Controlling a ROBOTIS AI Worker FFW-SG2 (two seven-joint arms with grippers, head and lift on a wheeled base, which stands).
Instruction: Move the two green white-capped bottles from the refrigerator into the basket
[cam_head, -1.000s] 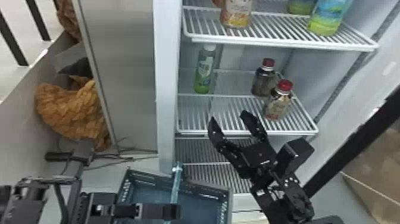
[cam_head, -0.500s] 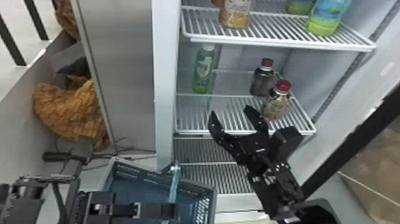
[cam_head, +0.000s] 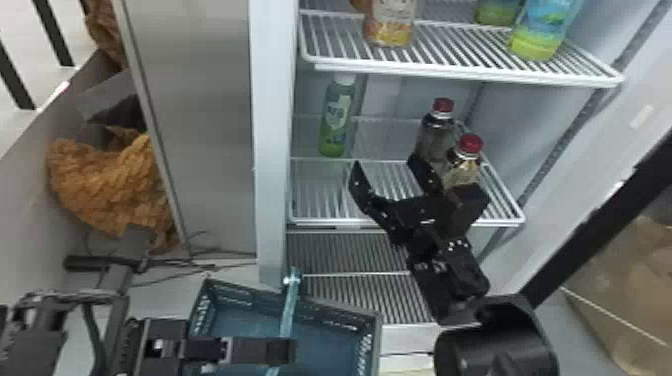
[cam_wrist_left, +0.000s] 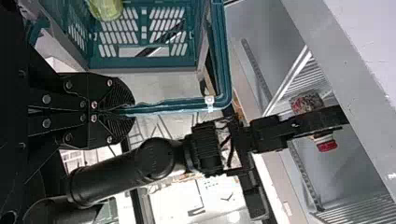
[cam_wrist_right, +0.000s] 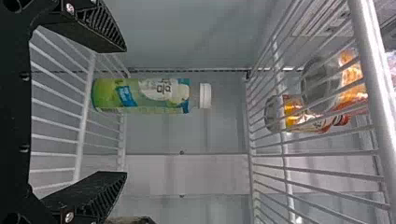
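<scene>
One white-capped green bottle (cam_head: 336, 120) stands on the middle wire shelf (cam_head: 320, 192), left of two red-capped bottles (cam_head: 435, 132). The open right hand (cam_head: 385, 164) is in front of them — its two fingers spread, nothing between. The left hand (cam_head: 284, 351) is closed on the one handle (cam_head: 289, 310) of the basket (cam_head: 345, 315) — one yellow-green bottle (cam_wrist_left: 106, 9) lies inside.

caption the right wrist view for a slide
Right gripper, jaws open, facing a green white-capped bottle standing on a wire refrigerator shelf
</scene>
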